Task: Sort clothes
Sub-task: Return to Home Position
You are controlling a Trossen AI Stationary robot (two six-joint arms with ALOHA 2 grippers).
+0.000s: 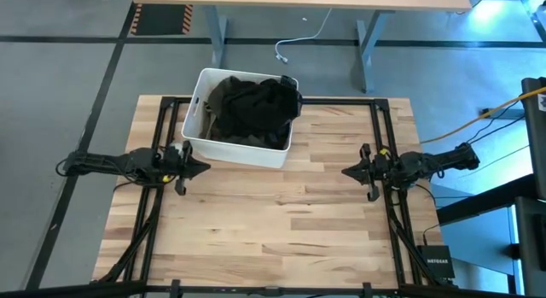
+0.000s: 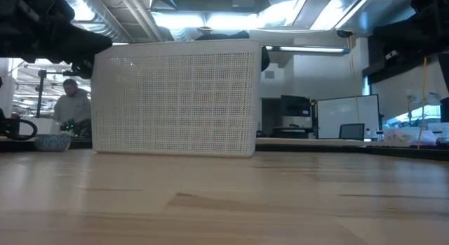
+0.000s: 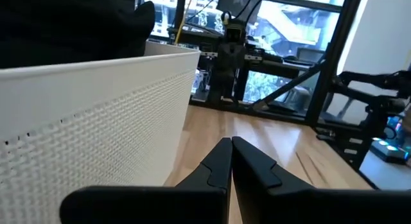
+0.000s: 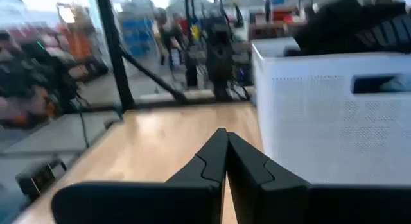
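Dark clothes (image 1: 254,106) heap in the bin (image 1: 239,150) at far left of the counter (image 1: 281,221), lower layers hidden, while left hand (image 1: 203,168) and right hand (image 1: 348,172) hang clenched, empty.

I count one white bin (image 1: 239,153) on one counter (image 1: 273,230). In the bin I see one heap of dark clothes (image 1: 254,106), and I cannot tell how many garments make it up. There are two tools, the left tool (image 1: 203,167) and the right tool (image 1: 346,172). One person (image 2: 72,101) shows in the room behind.
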